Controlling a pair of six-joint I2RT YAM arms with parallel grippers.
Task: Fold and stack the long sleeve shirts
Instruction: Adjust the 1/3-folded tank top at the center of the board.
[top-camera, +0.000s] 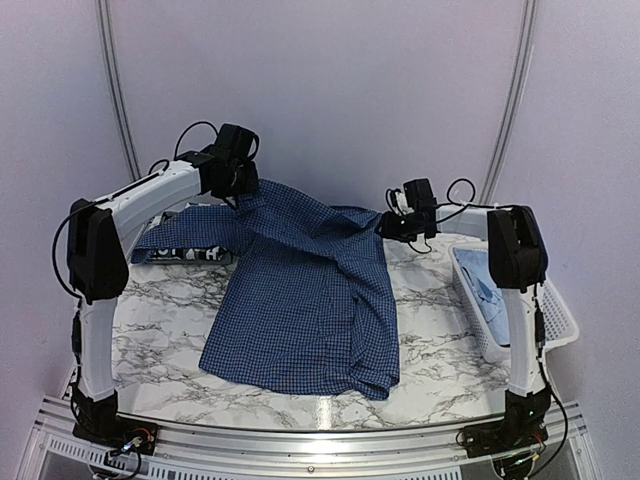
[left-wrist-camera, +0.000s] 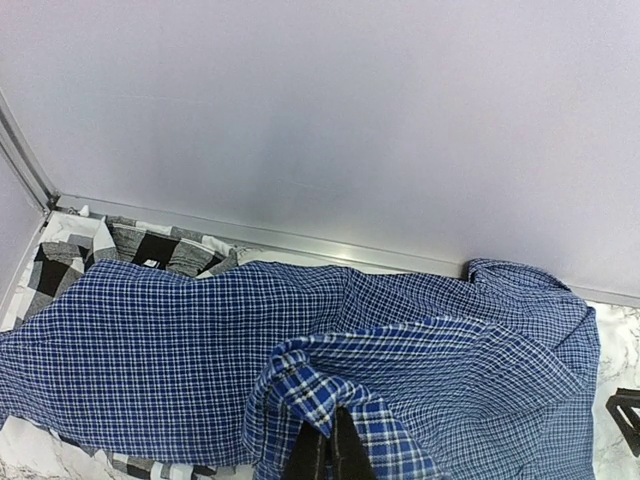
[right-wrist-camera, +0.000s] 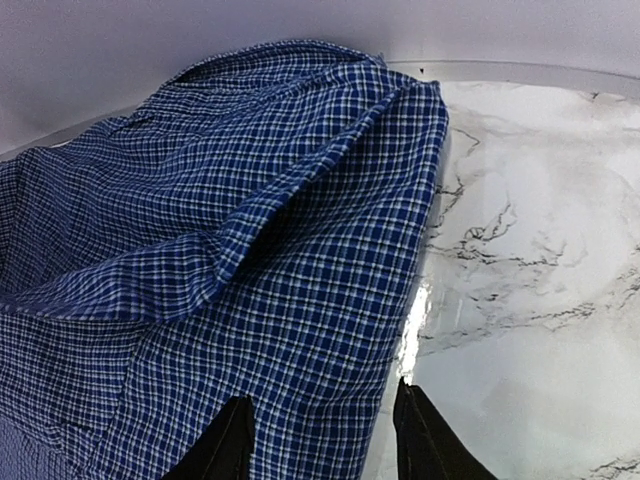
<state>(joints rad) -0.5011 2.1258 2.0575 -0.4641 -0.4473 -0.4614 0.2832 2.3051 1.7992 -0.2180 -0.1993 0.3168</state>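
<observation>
One limp, light-looking dark blue checked cloth shirt (top-camera: 300, 300), probably best held by its edges: left hand (left-wrist-camera: 325, 455) clamps its eleven-o'clock fold, right hand (right-wrist-camera: 322, 395) gapes around its two-o'clock edge.

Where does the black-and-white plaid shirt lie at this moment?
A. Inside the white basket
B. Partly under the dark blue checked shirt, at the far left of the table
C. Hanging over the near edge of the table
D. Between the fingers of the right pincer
B: the plaid shirt shows only as a strip coming out from beneath the dark blue checked shirt at the far left of the table.
</observation>
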